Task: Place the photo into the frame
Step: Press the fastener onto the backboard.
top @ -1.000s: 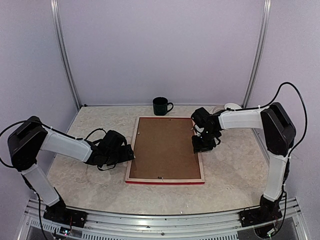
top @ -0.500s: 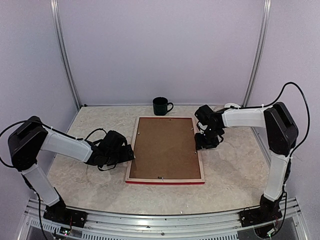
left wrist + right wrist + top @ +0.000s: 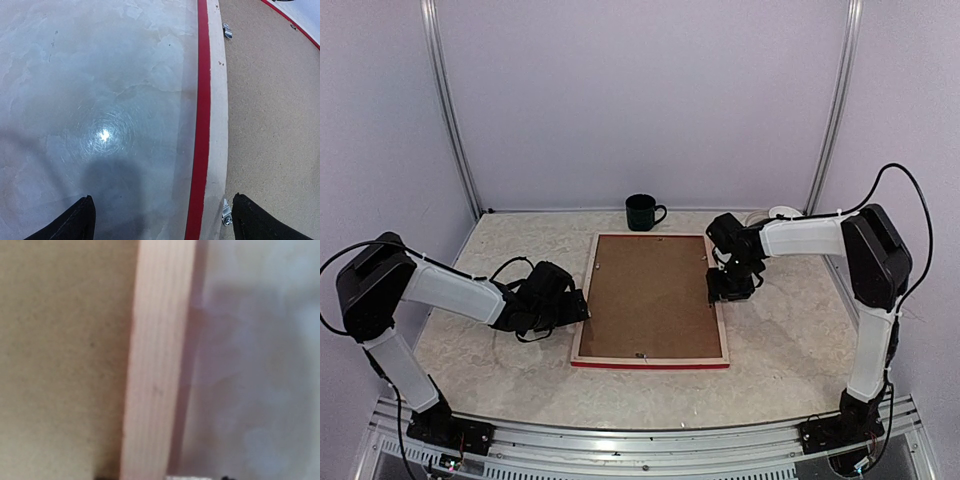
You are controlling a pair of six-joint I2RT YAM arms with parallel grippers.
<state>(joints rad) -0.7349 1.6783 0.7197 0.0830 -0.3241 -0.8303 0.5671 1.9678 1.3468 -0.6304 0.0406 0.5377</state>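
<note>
The frame (image 3: pixel 650 364) lies face down mid-table, pale wood back up, red along its outer edge. A brown backing board (image 3: pixel 650 295) fills it, and the photo is hidden. My left gripper (image 3: pixel 578 305) is low at the frame's left rail. In the left wrist view the left gripper (image 3: pixel 162 220) is open, with the rail (image 3: pixel 216 125) between its fingertips (image 3: pixel 80 220). My right gripper (image 3: pixel 722 290) hovers close over the right rail. In the right wrist view the right gripper (image 3: pixel 162 477) shows only dark tips at the bottom, set apart on either side of the wood rail (image 3: pixel 155 365).
A dark mug (image 3: pixel 641 212) stands behind the frame's far edge. A white object (image 3: pixel 782 213) sits at the back right behind the right arm. Small metal turn clips (image 3: pixel 227 31) line the frame's inner edge. Marbled tabletop (image 3: pixel 500 360) surrounds the frame.
The right gripper shifted slightly along the frame's right rail, outward then back. The left arm, the frame and the board have not moved.
</note>
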